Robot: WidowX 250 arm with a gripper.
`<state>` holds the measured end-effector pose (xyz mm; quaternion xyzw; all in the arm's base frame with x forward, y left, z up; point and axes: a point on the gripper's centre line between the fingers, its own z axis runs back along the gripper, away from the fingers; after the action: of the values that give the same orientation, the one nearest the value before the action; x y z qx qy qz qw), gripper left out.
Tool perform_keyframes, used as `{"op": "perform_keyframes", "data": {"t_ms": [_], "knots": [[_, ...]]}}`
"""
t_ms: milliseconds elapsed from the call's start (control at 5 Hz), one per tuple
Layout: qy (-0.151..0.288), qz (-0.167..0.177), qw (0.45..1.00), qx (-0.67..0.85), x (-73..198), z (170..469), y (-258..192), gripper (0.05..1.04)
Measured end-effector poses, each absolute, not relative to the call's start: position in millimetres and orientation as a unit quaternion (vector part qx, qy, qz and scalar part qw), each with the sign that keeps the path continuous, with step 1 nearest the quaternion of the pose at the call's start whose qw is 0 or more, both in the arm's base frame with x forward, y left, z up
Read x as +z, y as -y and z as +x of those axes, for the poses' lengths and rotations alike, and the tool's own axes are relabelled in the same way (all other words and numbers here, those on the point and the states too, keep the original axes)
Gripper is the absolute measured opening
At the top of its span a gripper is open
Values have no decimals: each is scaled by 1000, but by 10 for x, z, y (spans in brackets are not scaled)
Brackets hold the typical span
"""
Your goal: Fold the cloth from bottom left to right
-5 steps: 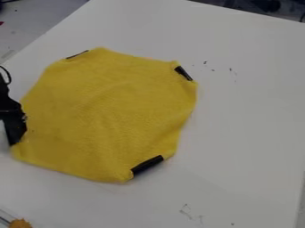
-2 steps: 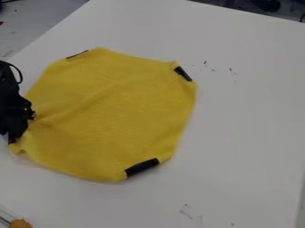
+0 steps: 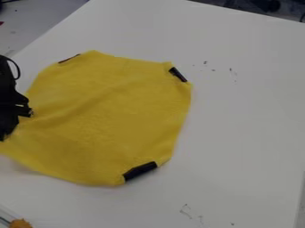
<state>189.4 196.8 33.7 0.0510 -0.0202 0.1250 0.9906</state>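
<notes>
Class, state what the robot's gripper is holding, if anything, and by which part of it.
The black gripper holds the yellow cloth by its lower-left corner, at the view's left edge.

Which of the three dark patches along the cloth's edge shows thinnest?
The upper-left patch: it shows as a narrow sliver on the cloth, while the upper-right patch and bottom patch look clearly broader.

I register a uniformly black finish on the gripper (image 3: 8,122), whose outline is irregular and stepped. A thin black cable (image 3: 18,69) forms a curved loop beside the upper section. Lower down, I note a short, dark projection (image 3: 25,111) with small pale glints at its end. The lowermost section tapers.
</notes>
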Motion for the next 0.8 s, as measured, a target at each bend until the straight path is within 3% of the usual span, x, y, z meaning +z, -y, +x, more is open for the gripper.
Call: {"op": "perform_keyframes", "data": {"t_ms": [200, 400, 800], "knots": [[12, 71, 992, 100, 477, 2049, -1825, 77], [29, 76, 994, 74, 539, 2385, -1614, 74], [1, 33, 999, 24, 126, 2987, -1182, 72]]}}
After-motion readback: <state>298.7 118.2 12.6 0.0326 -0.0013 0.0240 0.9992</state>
